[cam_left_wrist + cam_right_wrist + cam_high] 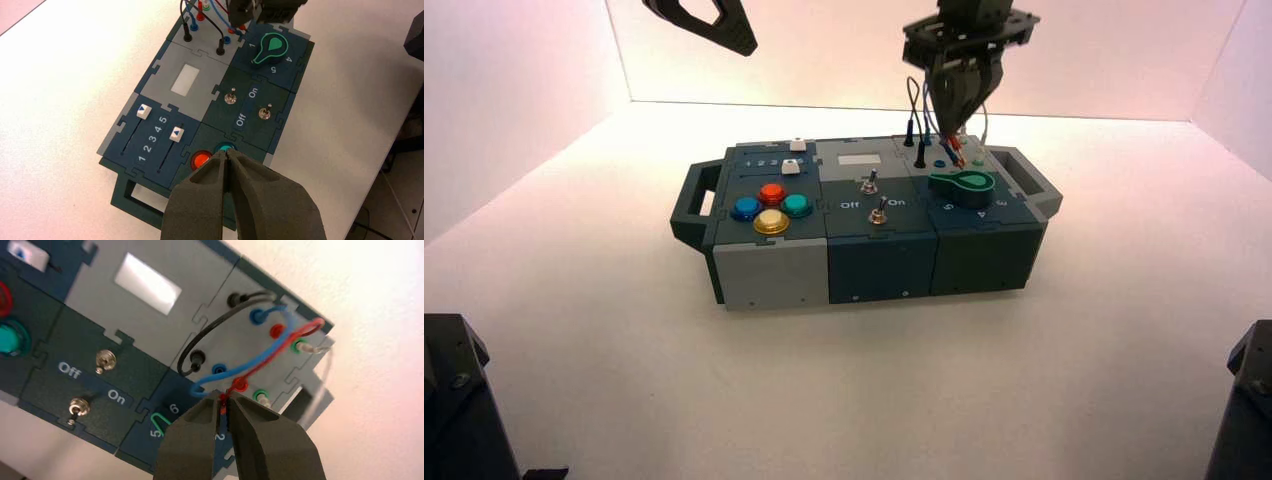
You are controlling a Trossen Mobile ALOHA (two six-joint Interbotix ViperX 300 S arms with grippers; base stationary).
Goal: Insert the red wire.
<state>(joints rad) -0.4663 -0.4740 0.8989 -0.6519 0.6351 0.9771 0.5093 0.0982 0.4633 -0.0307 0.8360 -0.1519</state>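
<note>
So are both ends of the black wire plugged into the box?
Yes, each end of the black wire sits in a black socket.

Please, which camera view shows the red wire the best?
The right wrist view: there the red wire runs visibly to the right gripper's tip, over the box's socket panel. The high view shows only a small red piece under that gripper; the left wrist view shows red parts, partly hidden behind it.

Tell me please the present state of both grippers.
Left gripper: closed, holding nothing, raised toward the left of the box.
Right gripper: closed on one end of the red wire, above the right back.
</note>
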